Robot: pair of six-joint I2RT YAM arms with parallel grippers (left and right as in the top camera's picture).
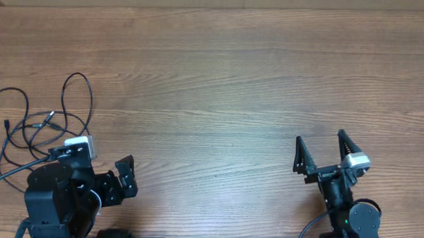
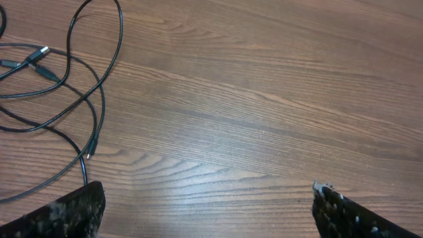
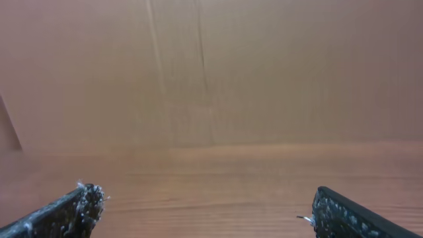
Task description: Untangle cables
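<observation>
The cables (image 1: 46,120) are thin black cords lying in overlapping loops on the wooden table at the far left, with small plug ends among them. In the left wrist view they fill the upper left (image 2: 92,99), with a silver-tipped plug near the left edge. My left gripper (image 1: 94,163) is open and empty just right of the tangle and near its front; its fingertips (image 2: 208,192) frame bare wood. My right gripper (image 1: 322,150) is open and empty at the front right, far from the cables; its wrist view (image 3: 208,198) shows only wood.
The wooden table (image 1: 220,84) stretches wide between and beyond the arms. A brown wall or board (image 3: 211,73) stands at the table's far edge. Both arm bases sit at the front edge.
</observation>
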